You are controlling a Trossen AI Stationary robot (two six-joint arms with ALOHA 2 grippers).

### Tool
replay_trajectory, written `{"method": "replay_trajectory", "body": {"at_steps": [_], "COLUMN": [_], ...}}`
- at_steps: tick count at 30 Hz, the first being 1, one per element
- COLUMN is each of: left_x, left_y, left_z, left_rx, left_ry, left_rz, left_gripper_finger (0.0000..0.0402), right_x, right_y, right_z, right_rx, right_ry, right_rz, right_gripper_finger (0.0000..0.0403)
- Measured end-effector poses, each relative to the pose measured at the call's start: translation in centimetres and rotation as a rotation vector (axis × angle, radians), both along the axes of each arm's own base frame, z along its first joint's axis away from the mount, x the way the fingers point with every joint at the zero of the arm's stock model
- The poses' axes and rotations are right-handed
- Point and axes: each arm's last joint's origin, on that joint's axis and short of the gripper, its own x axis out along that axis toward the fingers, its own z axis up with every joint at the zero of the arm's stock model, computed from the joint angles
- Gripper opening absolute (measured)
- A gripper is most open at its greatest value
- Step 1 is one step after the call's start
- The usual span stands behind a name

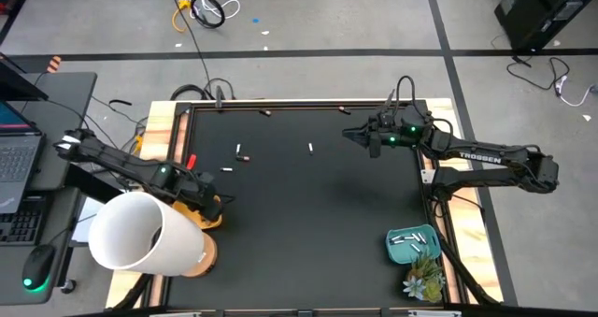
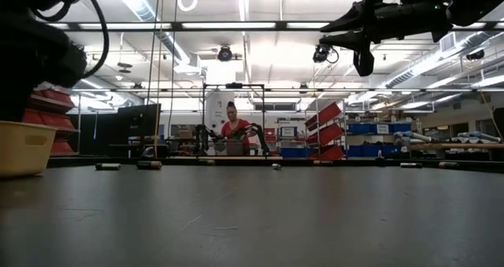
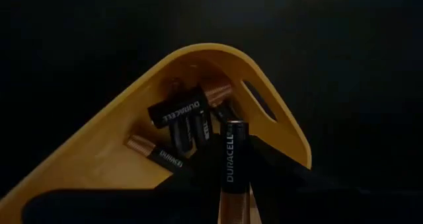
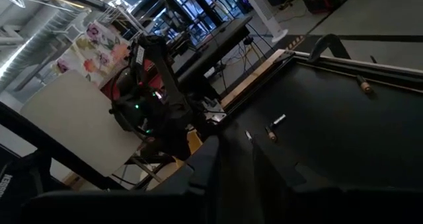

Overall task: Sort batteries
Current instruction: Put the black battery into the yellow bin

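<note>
Black matting is dotted with loose batteries (image 1: pixel 241 151). Over the yellow bin (image 3: pixel 106 151), a dark battery (image 3: pixel 231 159) is pinched by the left gripper (image 3: pixel 232 178); release is judged next, fingers spreading wider.

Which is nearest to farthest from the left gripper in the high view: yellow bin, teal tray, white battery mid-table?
1. Yellow bin, directly under the left gripper, at the table's left edge.
2. White battery, mid-table.
3. Teal tray, at the right edge.
</note>
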Motion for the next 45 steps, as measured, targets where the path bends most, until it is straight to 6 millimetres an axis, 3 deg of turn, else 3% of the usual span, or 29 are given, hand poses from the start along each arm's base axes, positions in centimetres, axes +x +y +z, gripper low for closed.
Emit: {"method": "replay_trajectory", "body": {"at_steps": [7, 18, 25, 38, 45], "left_x": [0.4, 0.3, 0.4, 0.9, 2.6], "left_y": [-0.1, -0.1, -0.2, 0.7, 1.3], "left_z": [-1.7, -1.8, -1.7, 4.6, 5.6], "left_rx": [-0.053, -0.068, -0.097, 0.195, 0.221], "left_ry": [-0.037, -0.025, -0.024, -0.156, -0.365], "left_rz": [0.076, 0.149, 0.165, 0.298, 0.402], "left_gripper_finger": [0.0079, 0.0145, 0.0151, 0.0126, 0.0124], "right_x": [0.0, 0.0, 0.0, 0.1, 0.3], "right_y": [0.0, 0.0, 0.0, -0.1, 0.5], "right_z": [0.0, 0.2, 0.2, 1.2, 0.8], "right_rx": [0.001, -0.007, -0.008, -0.045, -0.034], "right_ry": [-0.001, -0.019, -0.020, -0.036, 0.002], "right_rz": [0.000, -0.005, -0.006, -0.003, 0.023], "right_gripper_finger": [0.0077, 0.0077, 0.0077, 0.0077, 0.0077]}}
